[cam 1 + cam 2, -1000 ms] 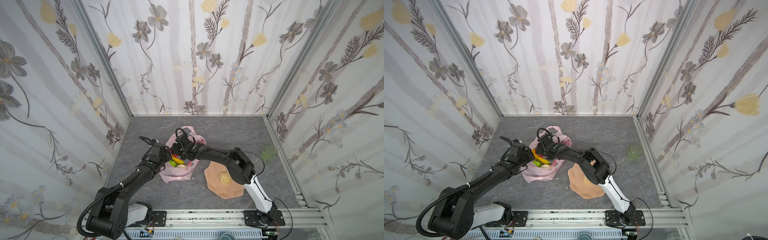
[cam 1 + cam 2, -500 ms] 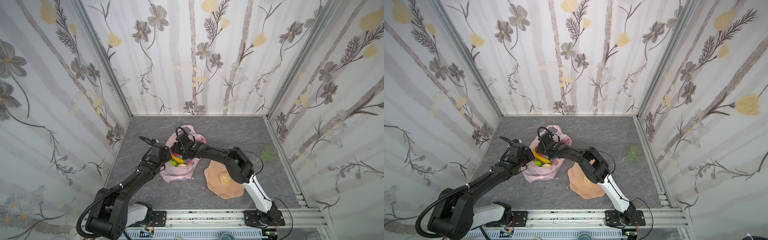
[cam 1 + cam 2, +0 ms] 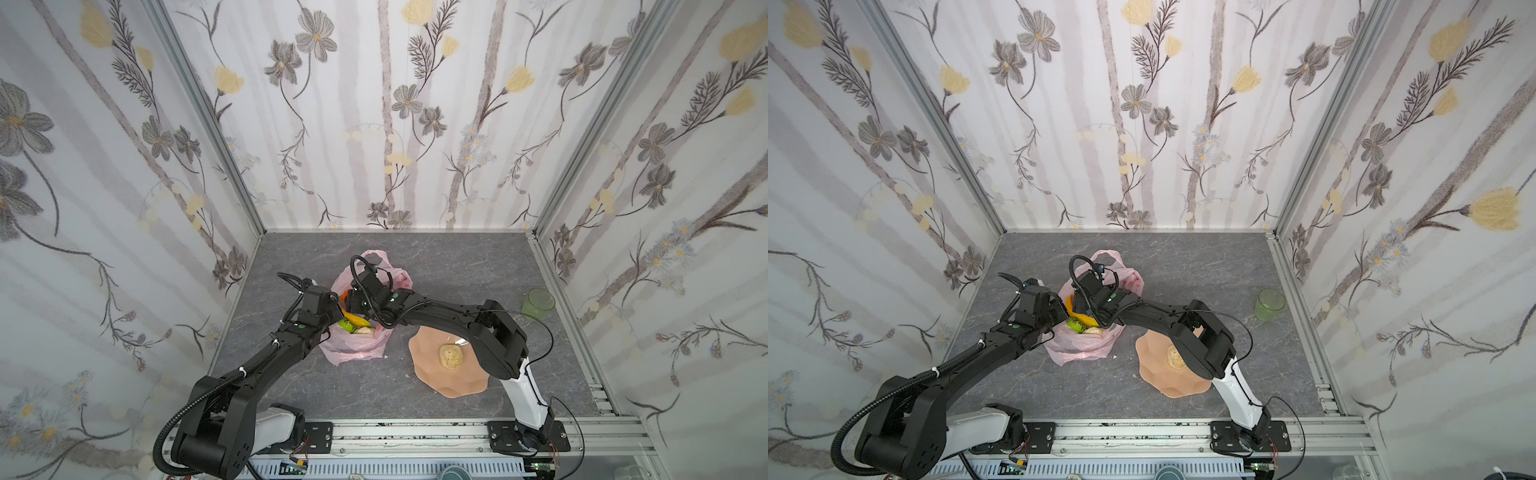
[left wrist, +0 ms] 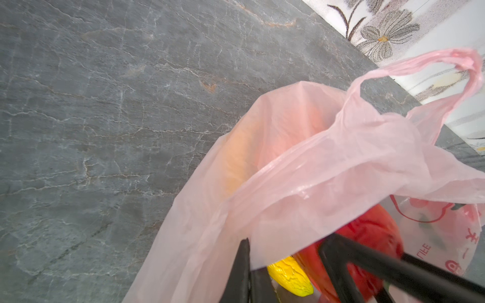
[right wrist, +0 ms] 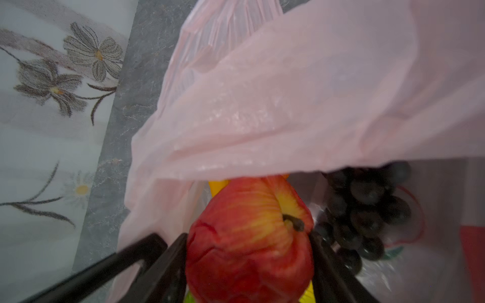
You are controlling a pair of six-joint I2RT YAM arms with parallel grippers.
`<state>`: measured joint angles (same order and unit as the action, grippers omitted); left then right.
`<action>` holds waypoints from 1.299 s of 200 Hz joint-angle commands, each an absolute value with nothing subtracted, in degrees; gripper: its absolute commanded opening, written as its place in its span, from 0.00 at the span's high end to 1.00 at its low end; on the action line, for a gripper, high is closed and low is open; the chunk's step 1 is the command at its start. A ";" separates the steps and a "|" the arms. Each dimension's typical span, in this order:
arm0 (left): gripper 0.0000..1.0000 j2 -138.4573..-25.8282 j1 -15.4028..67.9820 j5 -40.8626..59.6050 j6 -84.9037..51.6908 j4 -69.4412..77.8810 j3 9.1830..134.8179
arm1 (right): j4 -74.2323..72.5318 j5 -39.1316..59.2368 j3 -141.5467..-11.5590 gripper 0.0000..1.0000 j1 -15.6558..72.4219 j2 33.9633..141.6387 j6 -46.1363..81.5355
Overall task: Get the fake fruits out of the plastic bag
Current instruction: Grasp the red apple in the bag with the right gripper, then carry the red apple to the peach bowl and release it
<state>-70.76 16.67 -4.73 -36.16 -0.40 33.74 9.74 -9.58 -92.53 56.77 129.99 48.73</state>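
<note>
One beige round fruit (image 3: 451, 356) out, on peach scalloped plate (image 3: 453, 388). Left jaws pinch pink plastic bag (image 3: 353, 351); right jaws clamp red apple (image 5: 249, 236), rest bagged beside.

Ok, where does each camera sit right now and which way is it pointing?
Top views: high at the front, looking down on the plastic bag and table; left arm and right arm show whole.
Left wrist: on the left arm, facing the bag's rim; left gripper shut on it.
Right wrist: looks into the bag; right gripper closed on the red apple, grape bunch beside.
Shared: every view shows the bag.
</note>
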 commanded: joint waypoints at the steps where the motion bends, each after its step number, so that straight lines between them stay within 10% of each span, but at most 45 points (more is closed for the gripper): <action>1: 1.00 -70.66 16.52 -5.45 -36.30 0.61 33.88 | 7.28 -15.43 -86.32 0.33 57.55 124.37 45.86; 143: 1.00 -70.99 16.10 -5.50 -36.01 0.62 34.16 | 27.14 -42.06 -56.82 0.34 72.17 89.63 46.11; 260: 1.00 -71.02 16.09 -5.45 -35.82 0.52 34.13 | 42.24 -44.38 -48.99 0.35 83.06 89.58 60.04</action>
<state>-71.29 16.16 -4.89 -35.97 -0.30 33.78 41.15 -42.39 -49.95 82.89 88.44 56.88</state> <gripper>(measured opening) 0.047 0.651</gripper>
